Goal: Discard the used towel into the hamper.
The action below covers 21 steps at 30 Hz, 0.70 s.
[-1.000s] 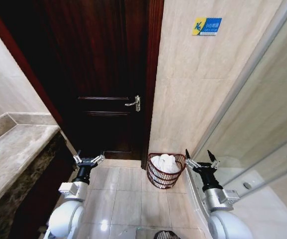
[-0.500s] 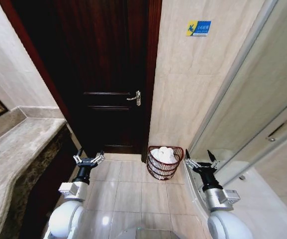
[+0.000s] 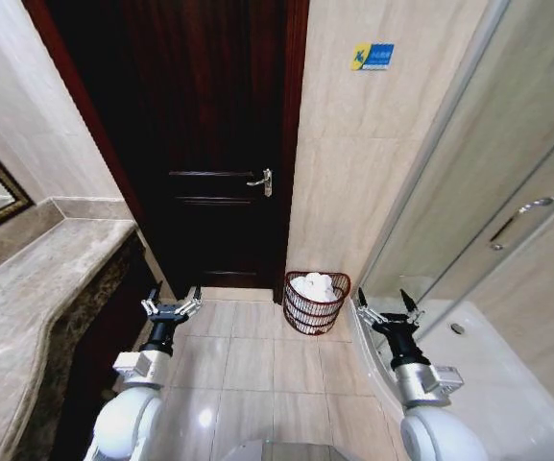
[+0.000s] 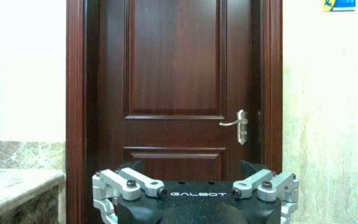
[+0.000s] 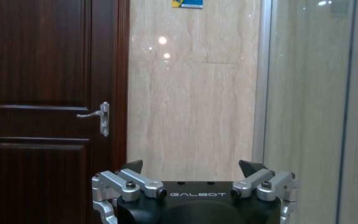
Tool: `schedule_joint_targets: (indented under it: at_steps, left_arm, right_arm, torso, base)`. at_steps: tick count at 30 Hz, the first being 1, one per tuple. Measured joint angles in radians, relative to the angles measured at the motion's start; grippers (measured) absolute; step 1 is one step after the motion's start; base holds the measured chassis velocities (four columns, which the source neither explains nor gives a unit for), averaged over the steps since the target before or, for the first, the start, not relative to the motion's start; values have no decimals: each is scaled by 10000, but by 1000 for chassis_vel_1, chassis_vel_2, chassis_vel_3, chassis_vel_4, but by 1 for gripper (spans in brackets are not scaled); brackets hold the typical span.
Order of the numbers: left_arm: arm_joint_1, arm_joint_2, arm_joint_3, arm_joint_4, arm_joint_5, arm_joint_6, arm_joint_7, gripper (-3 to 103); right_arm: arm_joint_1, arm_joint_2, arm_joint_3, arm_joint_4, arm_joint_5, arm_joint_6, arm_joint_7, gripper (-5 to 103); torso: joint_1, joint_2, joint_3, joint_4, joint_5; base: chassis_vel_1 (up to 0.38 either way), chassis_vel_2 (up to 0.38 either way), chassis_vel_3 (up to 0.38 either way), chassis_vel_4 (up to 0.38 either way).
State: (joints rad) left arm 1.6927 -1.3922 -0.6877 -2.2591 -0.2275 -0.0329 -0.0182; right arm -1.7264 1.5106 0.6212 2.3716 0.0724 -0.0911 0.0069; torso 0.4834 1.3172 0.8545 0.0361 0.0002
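Hamper (image 3: 315, 302) sits on the floor tiles against the beige wall, white towel (image 3: 317, 286) heaped inside, ahead of and between both grippers, nearer the right one. Right gripper (image 3: 384, 304) fingers spread wide, holding nothing. Left gripper (image 3: 172, 308) likewise wide apart and empty, dark door (image 3: 221, 144) straight beyond it.

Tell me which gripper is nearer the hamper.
The right gripper; the hamper with white towels sits just beside it, the left gripper farther off.
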Motion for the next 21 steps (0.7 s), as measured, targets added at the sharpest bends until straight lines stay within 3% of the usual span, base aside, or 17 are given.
schedule_joint_targets:
  at_steps: [21]
  left_arm:
    - [0,0,0,0,0,0,0,100]
  right_arm:
    - [0,0,0,0,0,0,0,100]
  torso:
    - [0,-2,-1,0,-2]
  base:
    - [115,-89,-89,114]
